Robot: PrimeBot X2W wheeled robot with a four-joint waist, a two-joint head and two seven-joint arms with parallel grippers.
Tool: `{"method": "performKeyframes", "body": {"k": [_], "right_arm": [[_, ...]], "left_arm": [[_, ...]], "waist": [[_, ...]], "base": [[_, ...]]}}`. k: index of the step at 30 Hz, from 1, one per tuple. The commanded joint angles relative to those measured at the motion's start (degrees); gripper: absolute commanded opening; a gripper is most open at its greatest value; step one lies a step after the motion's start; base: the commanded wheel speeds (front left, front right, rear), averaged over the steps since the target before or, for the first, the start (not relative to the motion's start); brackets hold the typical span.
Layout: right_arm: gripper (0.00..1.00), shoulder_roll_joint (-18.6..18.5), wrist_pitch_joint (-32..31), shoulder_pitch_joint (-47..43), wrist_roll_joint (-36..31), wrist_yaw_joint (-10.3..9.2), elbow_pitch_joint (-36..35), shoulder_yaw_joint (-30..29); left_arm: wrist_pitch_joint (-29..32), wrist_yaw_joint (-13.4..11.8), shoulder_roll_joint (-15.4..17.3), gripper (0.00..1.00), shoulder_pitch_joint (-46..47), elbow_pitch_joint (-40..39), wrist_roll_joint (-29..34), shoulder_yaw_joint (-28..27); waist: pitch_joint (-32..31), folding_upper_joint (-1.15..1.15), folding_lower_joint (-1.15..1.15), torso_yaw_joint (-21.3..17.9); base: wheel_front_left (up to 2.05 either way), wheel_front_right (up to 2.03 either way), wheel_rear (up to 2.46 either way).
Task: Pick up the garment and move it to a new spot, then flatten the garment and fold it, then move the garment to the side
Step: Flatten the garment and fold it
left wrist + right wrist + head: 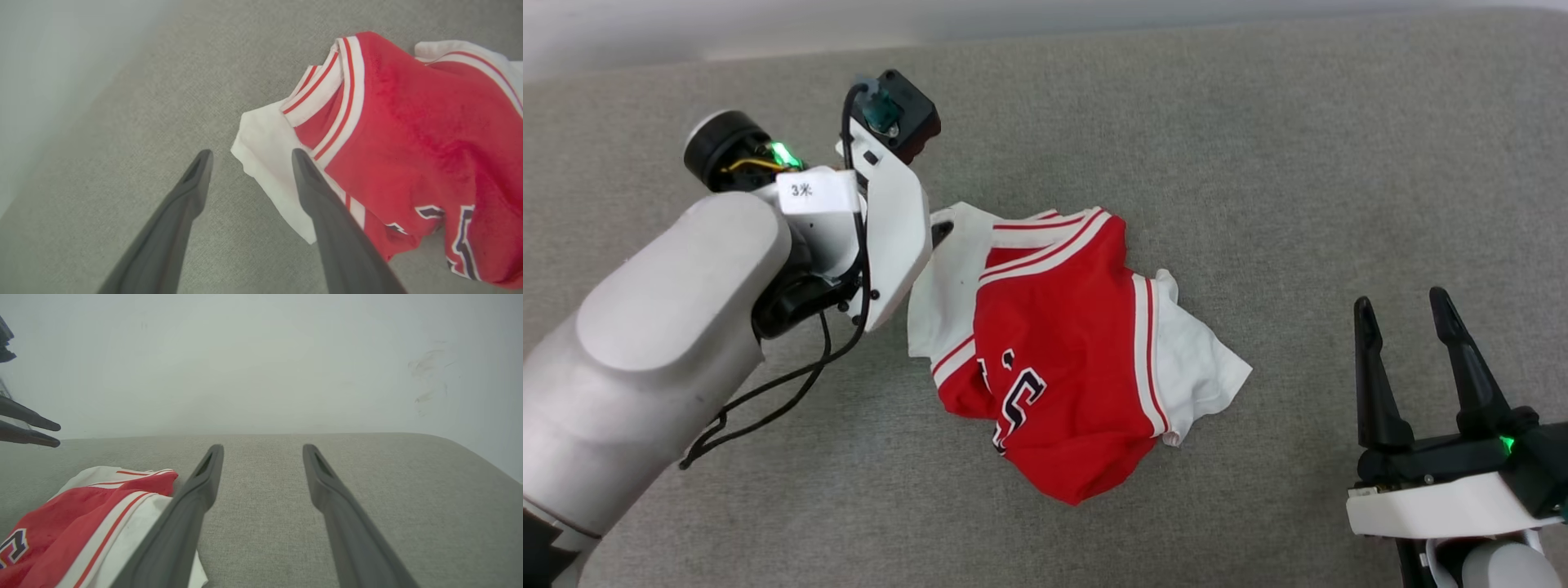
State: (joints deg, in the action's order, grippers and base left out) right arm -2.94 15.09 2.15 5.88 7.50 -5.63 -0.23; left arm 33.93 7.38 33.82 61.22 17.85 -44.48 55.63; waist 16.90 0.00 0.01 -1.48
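Nearest, the right gripper (1401,299) stands wide open and empty. Mid-surface on the grey woven-fabric cushion (1258,163) lies the crumpled red jersey garment (1054,351), likely soft, light and limp. Farther, the open, empty left gripper (251,153) hovers at its white sleeve (265,163); pinch there.

"3米" on white tag (805,192) of left arm (662,327), garment (1062,351) print illegible

The left arm (662,343) is stretched forward, its wrist bent so the left gripper (249,157) points down, fingers spread wide and gripping nothing. The right gripper (1401,304) sits low and close in, fingers pointing forward, likewise agape and empty.
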Motion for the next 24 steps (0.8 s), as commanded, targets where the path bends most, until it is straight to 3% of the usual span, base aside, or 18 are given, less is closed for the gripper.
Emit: {"method": "performKeyframes", "body": {"k": [1,5,14,15,16,17,24], "right_arm": [[1.0,0.12,0.12,0.97,-0.15,-0.02,-0.29,0.15],[1.0,0.11,0.12,2.45,-0.04,-0.02,-0.46,0.5],[1.0,0.12,0.12,4.15,0.51,-0.02,-0.59,0.6],[1.0,0.12,0.12,4.28,0.41,-0.02,-0.45,0.46],[1.0,0.12,0.12,4.27,0.33,-0.02,-0.35,0.4],[1.0,0.12,0.12,4.27,0.23,-0.02,-0.27,0.36],[1.0,0.11,0.12,1.71,0.03,-0.02,0.37,0.09]], "left_arm": [[1.58,-0.04,0.31,1.0,0.99,0.57,-2.08,1.55],[5.37,-0.03,1.45,1.0,4.23,2.55,-7.07,7.06],[8.94,-0.02,2.42,1.0,3.4,6.42,-11.77,16.79],[9.1,0.01,2.26,0.8,2.25,6.38,-11.9,17.9],[8.5,0.02,2.19,0.15,2.13,6.31,-11.91,18.02],[7.89,0.02,2.07,0.0,2.24,6.36,-11.27,18.04],[-0.25,-0.03,2.99,0.0,4.5,4.46,-8.07,17.71]], "waist": [[1.45,0.0,-0.01,-0.78],[3.61,0.0,-0.01,-1.86],[6.26,0.0,-0.01,-3.86],[6.27,0.0,-0.01,-3.9],[6.18,0.0,-0.01,-3.84],[5.96,0.0,-0.01,-3.72],[1.92,0.0,-0.01,-1.48]], "base": [[0.0,0.0,0.0],[0.0,0.0,0.0],[0.0,0.0,0.0],[0.0,0.0,0.0],[0.0,0.0,0.0],[0.0,0.0,0.0],[0.0,0.0,0.0]]}}
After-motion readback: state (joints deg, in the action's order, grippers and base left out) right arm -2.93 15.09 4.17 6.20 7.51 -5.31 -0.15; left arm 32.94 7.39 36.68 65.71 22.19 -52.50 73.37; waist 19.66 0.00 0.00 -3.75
